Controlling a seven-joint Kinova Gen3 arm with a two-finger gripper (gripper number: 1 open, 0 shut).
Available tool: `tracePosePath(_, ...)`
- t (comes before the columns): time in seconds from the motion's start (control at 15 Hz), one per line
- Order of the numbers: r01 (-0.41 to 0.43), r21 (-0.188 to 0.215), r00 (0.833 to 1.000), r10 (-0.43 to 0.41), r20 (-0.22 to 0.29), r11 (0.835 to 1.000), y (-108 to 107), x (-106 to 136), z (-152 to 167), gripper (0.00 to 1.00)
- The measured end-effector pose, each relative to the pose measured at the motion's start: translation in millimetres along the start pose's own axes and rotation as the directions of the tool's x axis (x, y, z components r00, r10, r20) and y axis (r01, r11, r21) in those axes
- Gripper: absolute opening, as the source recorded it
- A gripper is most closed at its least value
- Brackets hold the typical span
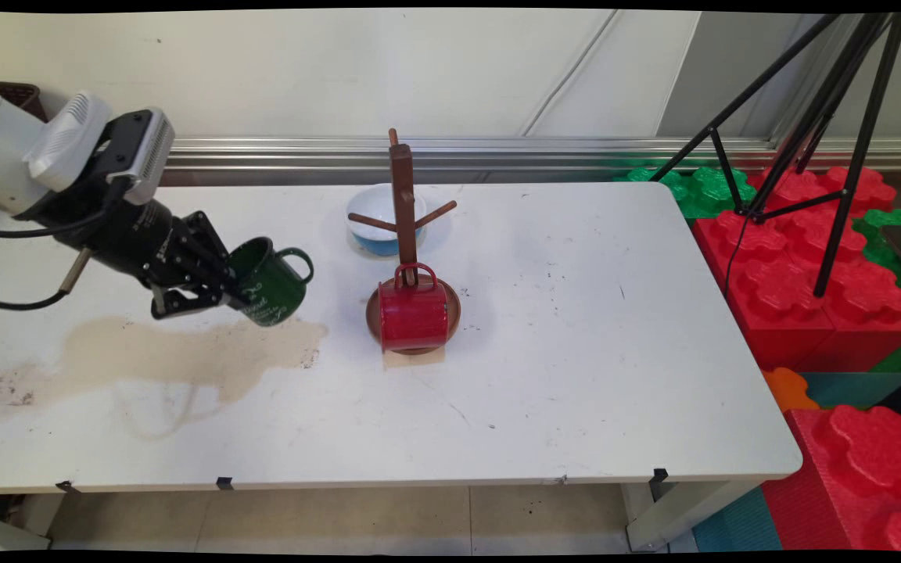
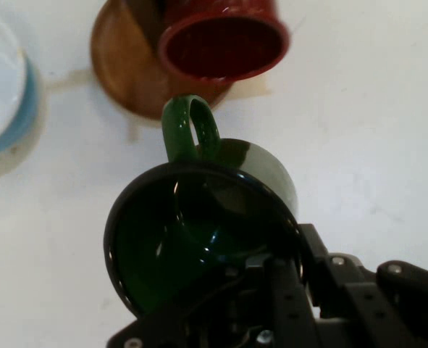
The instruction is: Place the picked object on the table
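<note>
A: Right, far left: the black two-finger gripper (image 1: pixel 233 291) comes in tilted down toward the white table (image 1: pixel 576 352), and it's got hold of the dark green enamel mug (image 1: pixel 272 285).

B: Fingers clamped on that mug's wall, near the rim. The hand view shows it well: the gripper (image 2: pixel 271 270) sits at the edge of the green mug (image 2: pixel 206 217), with the open mouth facing the camera and the handle pointing away from the hand.

A: And the mug is off the table, tipped, hanging above the near end of a pale brown stain (image 1: pixel 184 352) spread across the tabletop.

B: Moving right, the brown wooden mug tree (image 1: pixel 403 195) stands mid-table with just one peg in use. A glossy red enamel mug (image 1: pixel 413 317) hangs sideways from a low peg over the tree's round base, handle up by the post.

A: From the hand, that red mug (image 2: pixel 224 43) is just beyond the green handle, near but apart.

B: Behind the tree is a white bowl with a blue outside (image 1: pixel 372 227).

A: Far right, off the table: a black tripod (image 1: pixel 826 117) over big red foam blocks (image 1: pixel 849 313).
</note>
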Motion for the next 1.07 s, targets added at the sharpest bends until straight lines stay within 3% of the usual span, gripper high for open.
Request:
tracePosePath(0.47,-0.044,0.058,0.997,0.04,0.072,0.997,-28.4,-16.1,22.2,0.0)
tracePosePath(1.07,-0.039,0.097,0.99,0.025,0.14,0.995,-54.0,-38.7,62.0,0.0)
